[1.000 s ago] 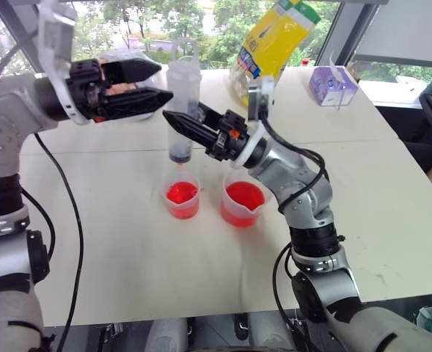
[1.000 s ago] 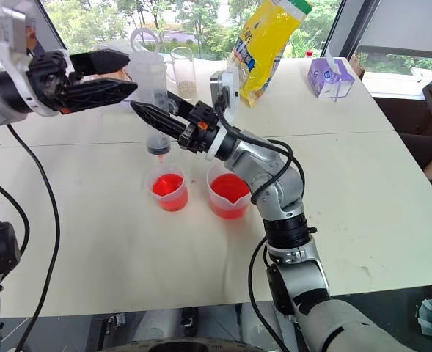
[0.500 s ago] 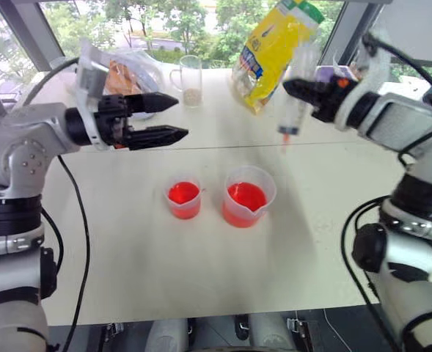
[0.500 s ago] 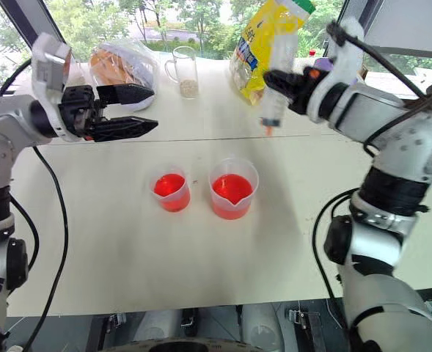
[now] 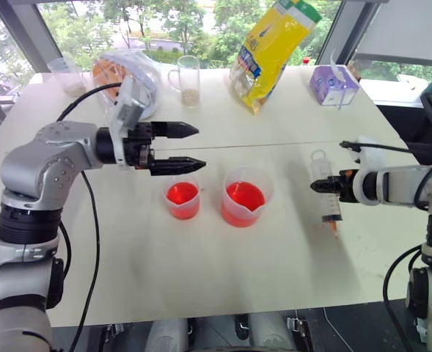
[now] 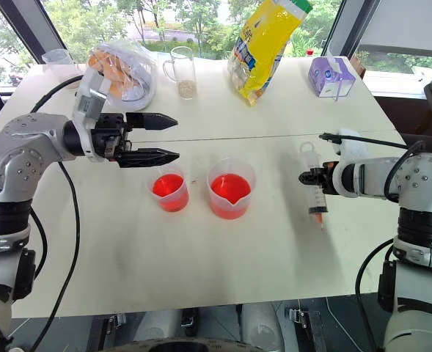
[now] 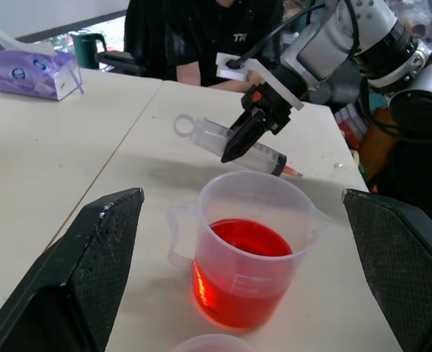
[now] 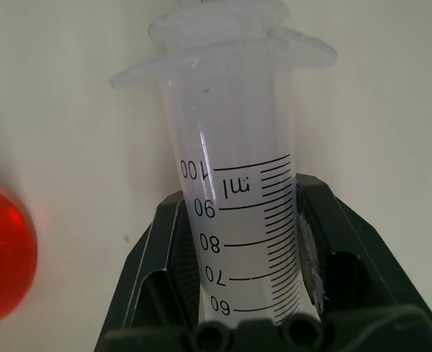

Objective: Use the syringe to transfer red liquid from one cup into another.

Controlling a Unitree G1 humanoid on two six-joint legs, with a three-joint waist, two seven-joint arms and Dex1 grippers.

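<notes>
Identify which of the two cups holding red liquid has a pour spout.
The wider, taller cup, standing nearer the syringe. Its rim has a spout; the small cup beside it has a plain round rim.

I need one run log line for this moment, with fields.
right gripper: shut on syringe, at table | left gripper: open, empty | both cups hold red liquid

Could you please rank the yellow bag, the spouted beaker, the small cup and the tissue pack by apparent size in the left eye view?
1. Yellow bag, clearly largest.
2. Spouted beaker.
3. Tissue pack and small cup look alike; the pack lies farther from the camera, so I would not rank them.
</notes>
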